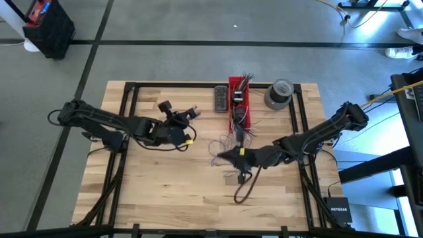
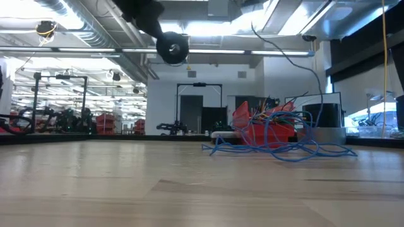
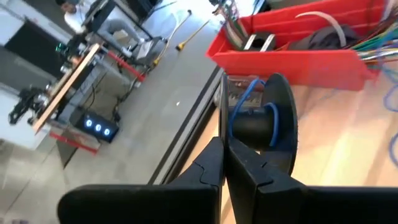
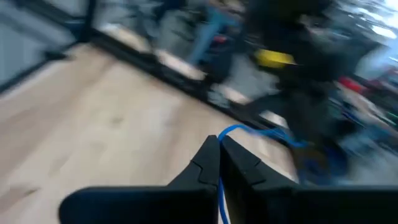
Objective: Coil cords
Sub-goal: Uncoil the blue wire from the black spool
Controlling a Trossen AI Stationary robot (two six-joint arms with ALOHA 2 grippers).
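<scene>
A tangle of thin blue cord [image 2: 278,142] lies on the table in front of the red bin [image 1: 239,102]. My left gripper [image 3: 222,148] is up in the air left of the bin, shut on a black spool [image 3: 273,124] with blue cord wound round its hub. The spool [image 2: 172,47] hangs high above the table. My right gripper [image 4: 219,142], at mid-table beside the tangle, is shut on a blue cord [image 4: 261,132] that runs off toward the left arm. My left gripper holds the black spool at the side facing it [image 3: 239,134], with its shut fingertips; the fingers hide the exact spot. The spool is lifted clear of the table, its hub roughly in line with the fingers. My right gripper pinches a single strand of blue cord [image 4: 222,133] between its two fingertips. The strand comes out at the tips and also shows lower down between the fingers [image 4: 219,186]. It is lifted off the table there.
The red bin holds a bunch of short multicoloured wire ends [image 1: 246,80]. A grey tape roll [image 1: 279,92] stands at the far right, and a dark flat box [image 1: 220,98] left of the bin. Bare wood lies at the table's near left.
</scene>
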